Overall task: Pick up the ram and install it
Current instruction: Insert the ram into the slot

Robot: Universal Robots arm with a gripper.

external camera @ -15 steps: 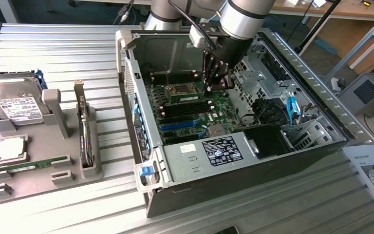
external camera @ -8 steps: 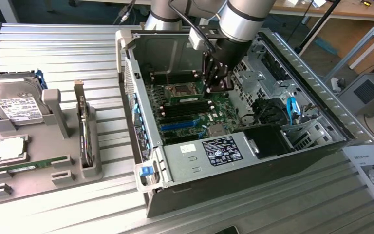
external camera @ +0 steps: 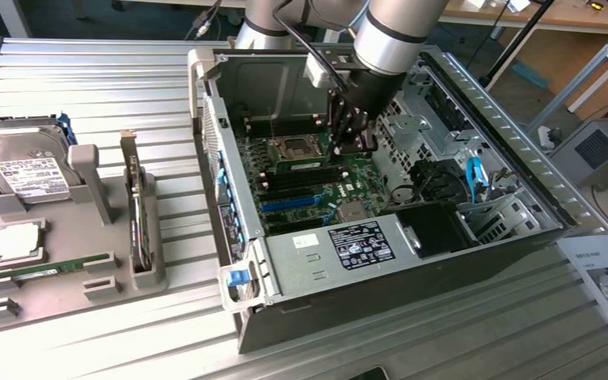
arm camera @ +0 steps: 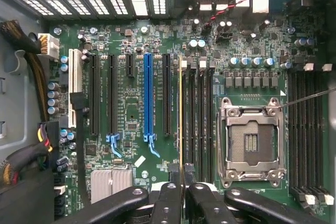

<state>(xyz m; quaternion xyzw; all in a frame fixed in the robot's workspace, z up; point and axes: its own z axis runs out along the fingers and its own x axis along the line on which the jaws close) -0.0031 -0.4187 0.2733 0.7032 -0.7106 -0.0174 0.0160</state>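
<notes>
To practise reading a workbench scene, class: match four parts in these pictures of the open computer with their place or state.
1 ram inside the case
2 hard drive
3 processor chip
4 processor socket

A empty, on the motherboard
B lying flat on the grey tray
C held in the gripper
D propped up on the grey tray

Pairs: 1-C, 2-D, 3-B, 4-A

The ram, seen edge-on, is hidden at one end between the fingers of the gripper, themselves cut off by the frame. In the exterior view the arm is cropped at the top.
</notes>
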